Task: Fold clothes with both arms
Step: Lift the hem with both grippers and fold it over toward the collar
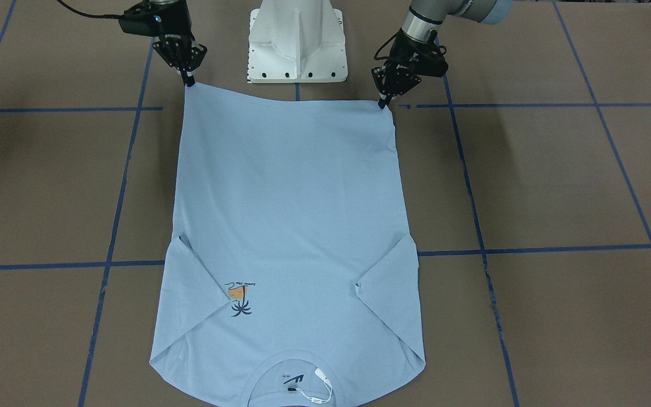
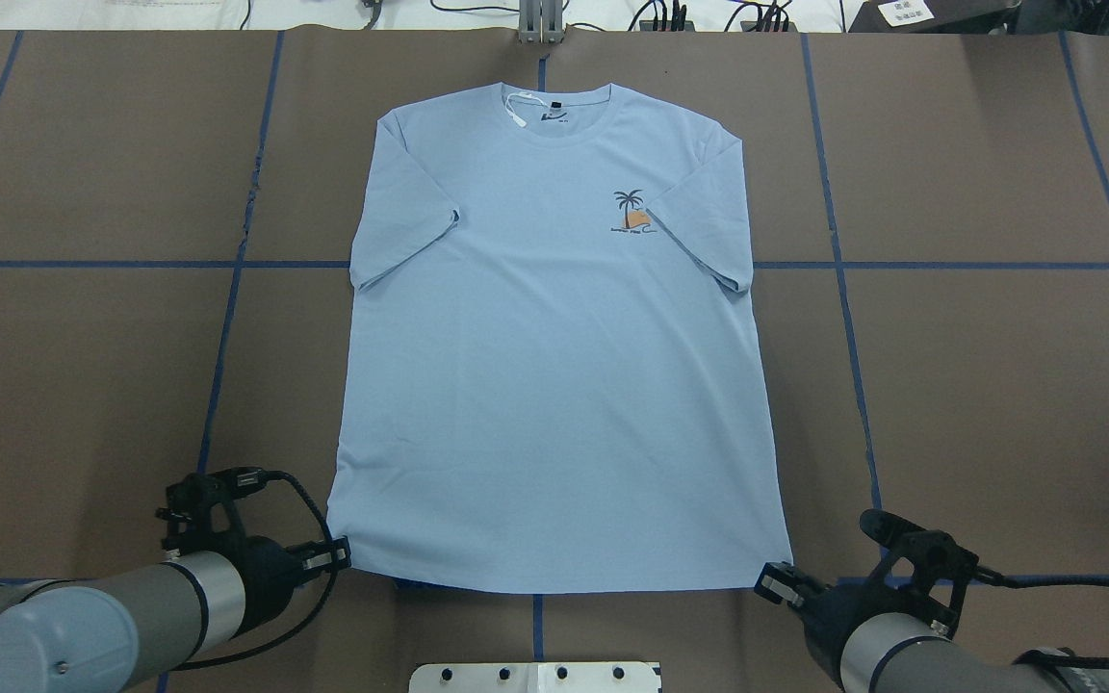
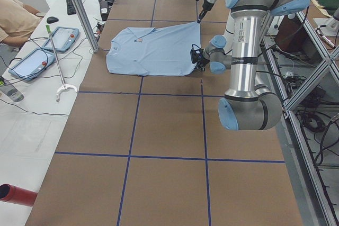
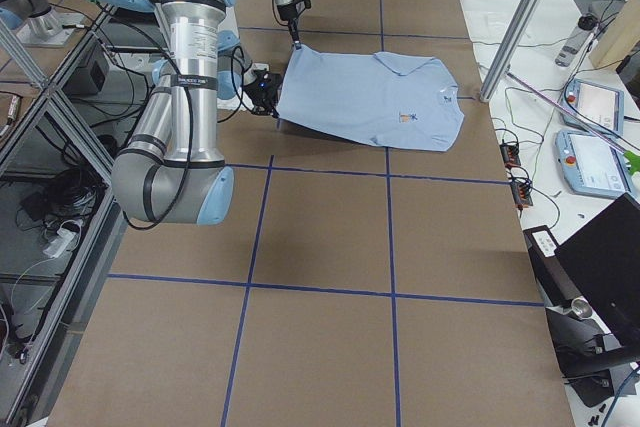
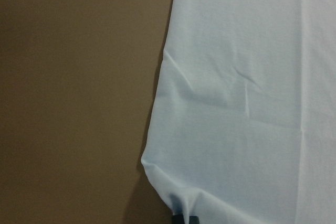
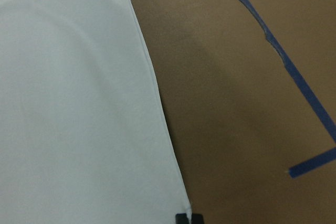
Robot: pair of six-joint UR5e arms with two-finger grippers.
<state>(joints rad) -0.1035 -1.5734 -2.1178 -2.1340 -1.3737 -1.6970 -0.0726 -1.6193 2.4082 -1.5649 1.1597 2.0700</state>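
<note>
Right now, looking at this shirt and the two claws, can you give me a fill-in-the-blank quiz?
The T-shirt lies spread out, its collar pointing ____ from the robot.
The left claw and the right claw each pinch one corner of the shirt's bottom ____.
The chest print shows a ____ tree.
Missing words: away; hem; palm.

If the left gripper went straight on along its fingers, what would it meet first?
The T-shirt: its hem corner sits at the fingertips of the left gripper, apparently pinched. Past that, likely the table; depth unclear.
</note>
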